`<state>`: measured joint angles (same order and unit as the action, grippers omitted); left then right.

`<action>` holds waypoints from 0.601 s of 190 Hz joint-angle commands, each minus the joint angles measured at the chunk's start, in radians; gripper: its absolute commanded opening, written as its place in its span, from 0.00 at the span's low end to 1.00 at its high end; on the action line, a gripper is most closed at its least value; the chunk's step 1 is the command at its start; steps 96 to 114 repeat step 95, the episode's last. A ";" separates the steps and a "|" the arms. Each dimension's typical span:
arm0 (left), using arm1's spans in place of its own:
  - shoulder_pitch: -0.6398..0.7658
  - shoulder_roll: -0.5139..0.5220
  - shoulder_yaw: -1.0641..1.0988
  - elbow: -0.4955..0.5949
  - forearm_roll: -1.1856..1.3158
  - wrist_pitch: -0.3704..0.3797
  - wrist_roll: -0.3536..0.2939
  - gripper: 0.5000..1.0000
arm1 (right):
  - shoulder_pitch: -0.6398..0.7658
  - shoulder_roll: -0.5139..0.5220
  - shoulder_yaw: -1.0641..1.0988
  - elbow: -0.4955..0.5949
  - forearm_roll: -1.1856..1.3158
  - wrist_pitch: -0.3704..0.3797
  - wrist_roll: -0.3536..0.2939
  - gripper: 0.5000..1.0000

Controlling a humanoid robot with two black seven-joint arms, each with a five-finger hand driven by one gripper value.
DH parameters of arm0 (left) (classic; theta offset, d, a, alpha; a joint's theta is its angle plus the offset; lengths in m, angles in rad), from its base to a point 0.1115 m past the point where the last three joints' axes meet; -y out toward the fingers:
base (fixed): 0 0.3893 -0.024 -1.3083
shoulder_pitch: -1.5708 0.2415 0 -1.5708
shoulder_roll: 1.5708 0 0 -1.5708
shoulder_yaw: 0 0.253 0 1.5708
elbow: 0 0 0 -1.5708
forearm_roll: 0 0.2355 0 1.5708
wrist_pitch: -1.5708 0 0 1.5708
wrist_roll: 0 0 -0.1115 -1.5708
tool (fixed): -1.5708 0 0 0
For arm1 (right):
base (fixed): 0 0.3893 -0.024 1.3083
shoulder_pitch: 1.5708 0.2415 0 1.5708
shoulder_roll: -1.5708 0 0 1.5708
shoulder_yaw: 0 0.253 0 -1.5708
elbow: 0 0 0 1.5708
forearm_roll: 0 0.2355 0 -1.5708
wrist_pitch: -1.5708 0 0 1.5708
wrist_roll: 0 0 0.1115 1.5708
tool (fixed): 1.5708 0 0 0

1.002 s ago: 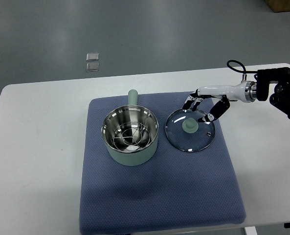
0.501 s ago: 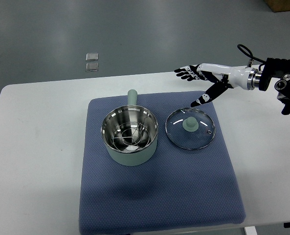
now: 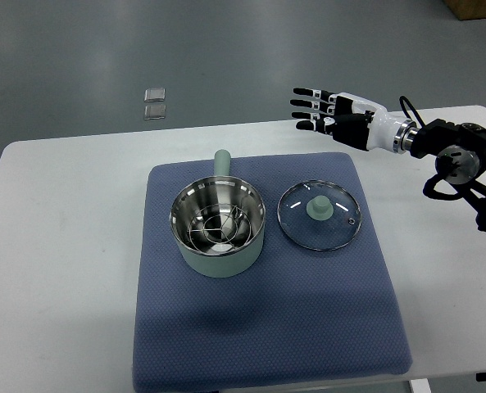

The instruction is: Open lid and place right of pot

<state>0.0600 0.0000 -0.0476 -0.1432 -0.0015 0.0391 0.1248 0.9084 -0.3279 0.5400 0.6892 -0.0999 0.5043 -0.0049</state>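
Grey floor beyond the white tabletop (image 3: pixel 70 213); on the blue mat (image 3: pixel 267 327) the glass lid (image 3: pixel 320 215) lies flat just right of the pot (image 3: pixel 218 227) — rigid, breakable, slick. Its knob (image 3: pixel 317 210) is the grip. My right hand (image 3: pixel 329 112) hovers spread, empty.

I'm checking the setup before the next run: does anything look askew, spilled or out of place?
Nothing stands out. The lid lies flat on the blue mat right of the open pot, apart from it. The right hand is open, holding nothing.
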 commanded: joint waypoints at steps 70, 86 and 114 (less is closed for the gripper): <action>0.021 0.000 0.002 0.002 0.000 0.002 0.003 1.00 | -0.028 0.079 0.003 -0.054 0.129 -0.098 -0.009 0.86; 0.020 0.000 0.003 0.001 0.000 0.002 0.003 1.00 | -0.034 0.081 0.003 -0.054 0.129 -0.093 -0.009 0.86; 0.018 0.000 0.005 -0.002 0.000 0.001 0.003 1.00 | -0.040 0.084 0.005 -0.054 0.131 -0.090 -0.009 0.86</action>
